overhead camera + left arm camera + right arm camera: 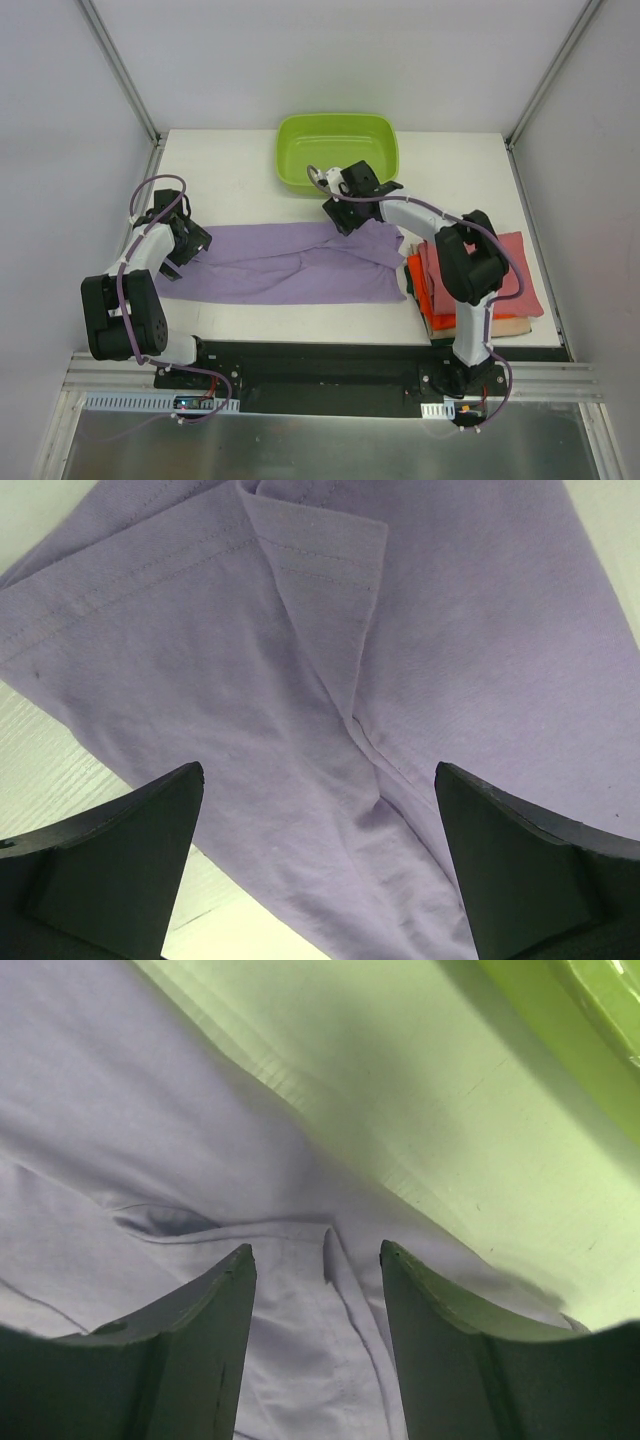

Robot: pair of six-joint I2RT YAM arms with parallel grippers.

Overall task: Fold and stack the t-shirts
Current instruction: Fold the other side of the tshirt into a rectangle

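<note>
Lower right of frame: stack of folded shirts (pixel 518 272), rose-red on top, orange edge showing at its left side. Centre: lilac t-shirt (pixel 290 265) lies spread flat on table (pixel 230 170), rumpled, its right end touching the stack. Left gripper (pixel 180 248) at shirt's left end, jaws fully apart, nothing held. Right gripper (pixel 345 215) at shirt's upper right edge, jaws parted over a fabric ridge, not clamped. Top centre: green tub (pixel 338 150).

Green tub (pixel 337 150) crowding far side just behind right hand (pixel 343 222); folded stack (pixel 500 290) blocking right edge; bench (pixel 220 165) lying bare far-left and along near strip.
</note>
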